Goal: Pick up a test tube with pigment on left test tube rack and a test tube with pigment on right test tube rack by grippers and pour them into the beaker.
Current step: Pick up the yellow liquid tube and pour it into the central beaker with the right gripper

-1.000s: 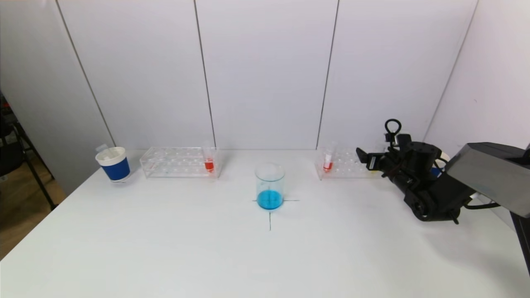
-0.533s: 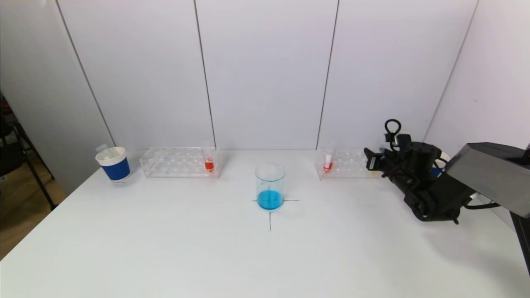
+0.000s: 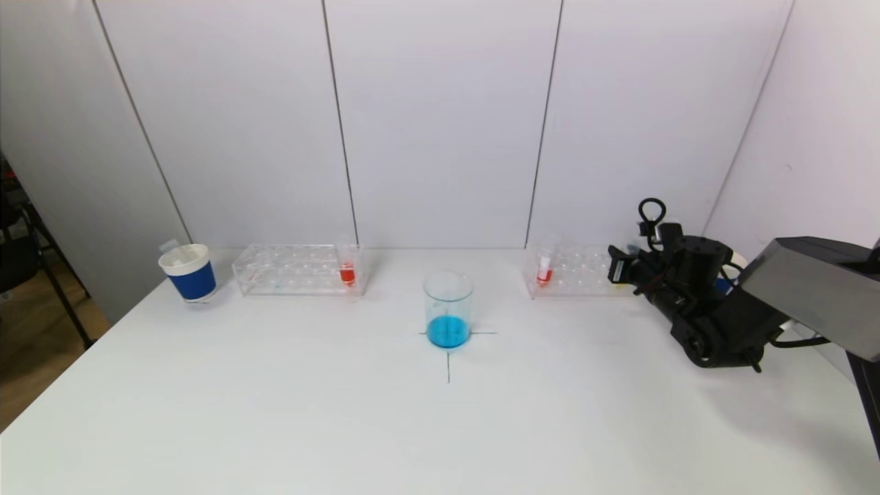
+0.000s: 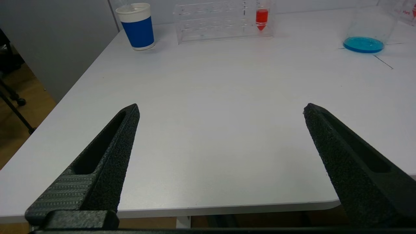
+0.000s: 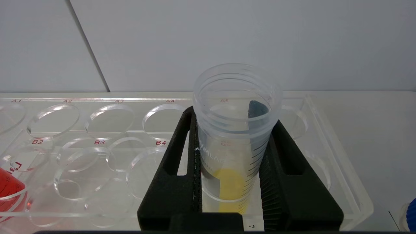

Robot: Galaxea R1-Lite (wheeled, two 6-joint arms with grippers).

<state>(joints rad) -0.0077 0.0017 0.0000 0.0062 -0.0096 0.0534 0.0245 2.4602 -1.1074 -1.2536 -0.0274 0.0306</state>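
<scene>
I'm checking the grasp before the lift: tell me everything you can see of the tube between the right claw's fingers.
The test tube is clear plastic, open-topped with a threaded rim, printed graduations and faint lettering on its wall. Yellow pigment sits low inside it. It stands nearly upright in the right test tube rack, at the end of the rack away from the red-filled tube. The right claw is shut on it, one black finger pressed against each side below the rim.

Right tool [image 3: 617, 269] held still at right rack [image 3: 574, 278], away from red tube [image 3: 544, 269]; fingers, spread before, now clamped on yellow tube [image 5: 235, 143].
</scene>
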